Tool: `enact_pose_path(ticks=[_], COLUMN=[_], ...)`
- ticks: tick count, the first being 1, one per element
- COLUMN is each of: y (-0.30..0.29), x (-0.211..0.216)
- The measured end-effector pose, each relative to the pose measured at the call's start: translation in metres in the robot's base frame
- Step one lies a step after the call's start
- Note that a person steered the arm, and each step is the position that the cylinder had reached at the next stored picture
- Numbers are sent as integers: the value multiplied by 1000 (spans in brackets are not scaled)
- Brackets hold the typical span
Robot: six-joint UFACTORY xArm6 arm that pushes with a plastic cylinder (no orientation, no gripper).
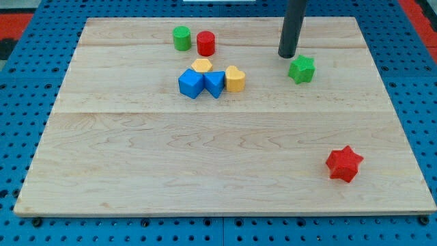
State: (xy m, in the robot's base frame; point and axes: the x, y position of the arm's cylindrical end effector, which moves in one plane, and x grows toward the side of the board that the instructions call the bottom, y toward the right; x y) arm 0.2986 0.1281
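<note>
My tip (287,55) sits low on the board near the view's top right, just up-left of the green star (301,69) (close beside it, though I can't tell if they touch). The yellow block (234,78) lies well off to the view's left.

Rod (293,27) cut off by the view's top; board (205,171) corners whole.

Pale wooden board (205,164) – blue perforated surface (27,225) beneath.

my tip (287,55) beside green star (301,70)
</note>
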Motion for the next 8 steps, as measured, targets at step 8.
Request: enact_pose_path(ticks=[8], y=[25], x=[4])
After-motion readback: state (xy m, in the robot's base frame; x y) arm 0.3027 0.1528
